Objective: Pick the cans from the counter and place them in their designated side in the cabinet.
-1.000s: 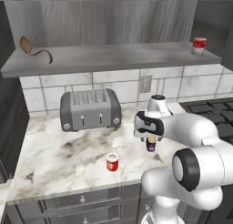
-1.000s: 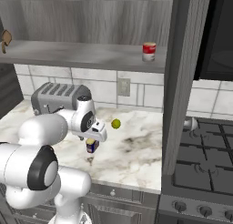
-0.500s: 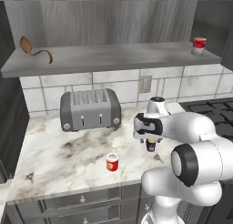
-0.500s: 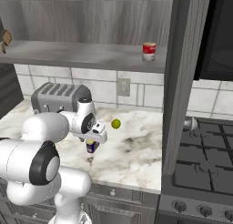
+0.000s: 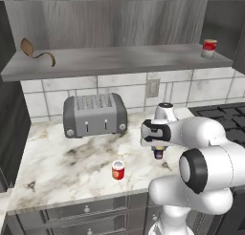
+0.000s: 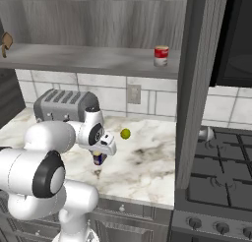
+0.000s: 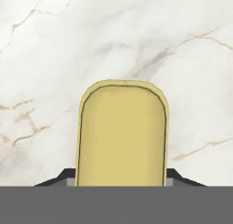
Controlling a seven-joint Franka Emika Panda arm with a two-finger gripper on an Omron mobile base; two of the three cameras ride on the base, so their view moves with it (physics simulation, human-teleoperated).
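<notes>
The gripper (image 5: 158, 150) has just closed on the blue can (image 5: 158, 154), jaws open a second ago, now clamped on its sides; its yellow top (image 7: 122, 134) shows at six o'clock in the hand view. So the grasp looks made and lifting comes next. The red can (image 5: 118, 170) waits on the counter (image 5: 57, 167) at nine o'clock of the gripper. Farther off, toward one o'clock, the cabinet (image 5: 119, 61) shelf holds a banded can (image 5: 208, 48).

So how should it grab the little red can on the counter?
Around its round side, coming straight down from above. The red can stands upright on the counter with open marble all round it, so fingers fit on either side. The end effector is shut on the blue can right now.
</notes>
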